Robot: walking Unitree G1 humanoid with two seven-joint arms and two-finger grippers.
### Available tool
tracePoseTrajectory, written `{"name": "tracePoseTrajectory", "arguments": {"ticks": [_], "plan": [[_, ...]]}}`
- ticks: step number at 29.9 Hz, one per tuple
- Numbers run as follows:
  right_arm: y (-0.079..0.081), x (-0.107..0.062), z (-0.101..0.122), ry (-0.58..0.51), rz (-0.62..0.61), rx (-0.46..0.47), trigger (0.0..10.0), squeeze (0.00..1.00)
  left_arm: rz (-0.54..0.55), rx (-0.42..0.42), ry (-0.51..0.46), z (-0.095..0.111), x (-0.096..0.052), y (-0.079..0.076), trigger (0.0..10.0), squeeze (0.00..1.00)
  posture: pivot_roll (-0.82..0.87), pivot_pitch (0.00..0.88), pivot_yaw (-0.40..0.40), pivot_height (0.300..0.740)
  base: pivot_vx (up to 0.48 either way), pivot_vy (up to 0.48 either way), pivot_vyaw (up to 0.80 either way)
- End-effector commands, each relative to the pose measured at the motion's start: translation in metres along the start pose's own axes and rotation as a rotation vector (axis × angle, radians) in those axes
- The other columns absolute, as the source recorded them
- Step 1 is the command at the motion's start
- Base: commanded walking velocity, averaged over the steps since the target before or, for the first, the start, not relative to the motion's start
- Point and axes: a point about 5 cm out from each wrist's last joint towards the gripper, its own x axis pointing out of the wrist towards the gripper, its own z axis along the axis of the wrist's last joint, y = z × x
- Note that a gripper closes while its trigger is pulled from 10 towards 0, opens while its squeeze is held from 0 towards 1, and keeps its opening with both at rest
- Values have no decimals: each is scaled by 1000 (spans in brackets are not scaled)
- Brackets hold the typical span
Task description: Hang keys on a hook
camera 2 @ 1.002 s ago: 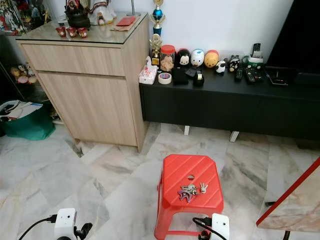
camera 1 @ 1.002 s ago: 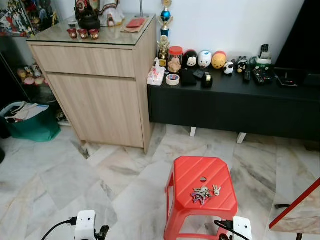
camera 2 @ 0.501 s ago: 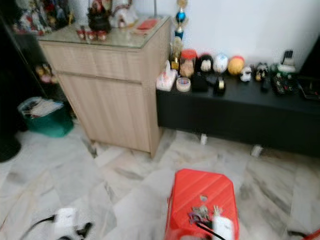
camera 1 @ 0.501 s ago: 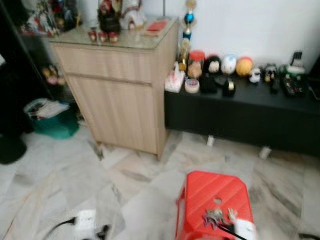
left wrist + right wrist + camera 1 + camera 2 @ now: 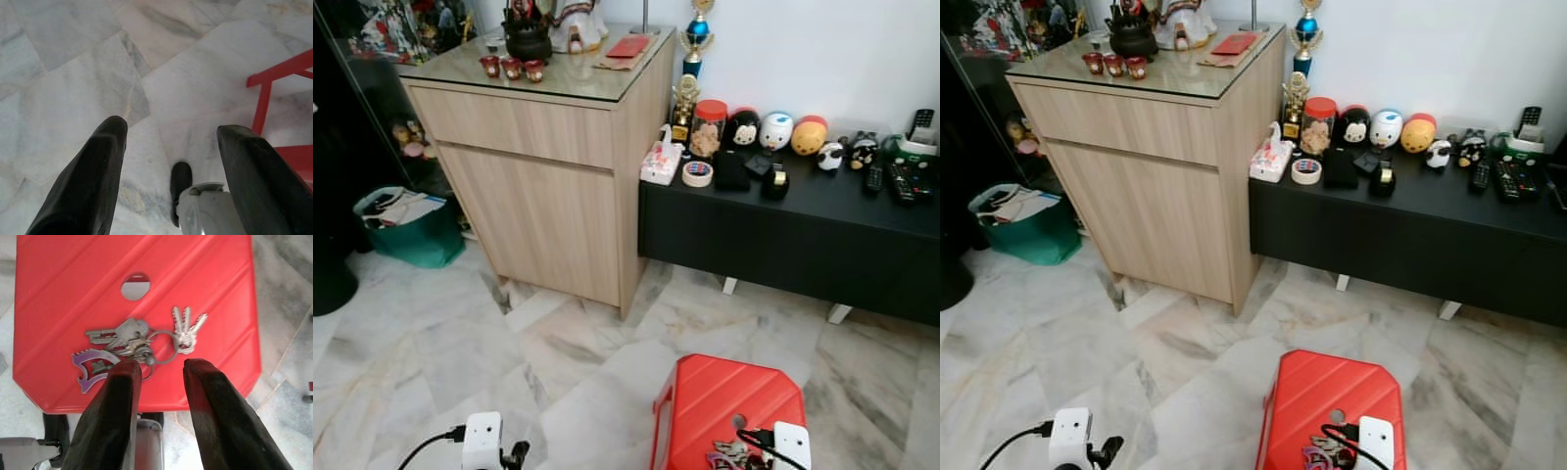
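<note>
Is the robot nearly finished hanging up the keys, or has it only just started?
Only just started. The keys lie untouched on the red stool, so nothing is done yet. In hand: the right hand hovers over them with its fingers apart, seemingly lined up for a grab. The left hand hangs open over the marble floor. Left to do: pick the keys up, find a hook and hang them.

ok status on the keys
Right pincer open, poised over keys. Keys lie loose on red stool. Left pincer open, idle above floor.
</note>
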Motion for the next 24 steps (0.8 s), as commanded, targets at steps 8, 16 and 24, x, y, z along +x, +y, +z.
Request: {"name": "tracePoseTrajectory", "arguments": {"ticks": [8,16,24], "plan": [[2,0,-3,2,1,10,10000,0,0,16,5,-3,-2,3,10000,0,97,0,-14,740,0,-309,0],[2,-1,-3,-12,3,24,10000,0,10,12,7,-4,-2,5,10000,0,96,0,-12,740,0,-38,0],[1,-2,2,-88,3,46,10000,0,15,-2,-53,6,-1,7,10000,0,96,0,-16,740,0,0,0]]}}
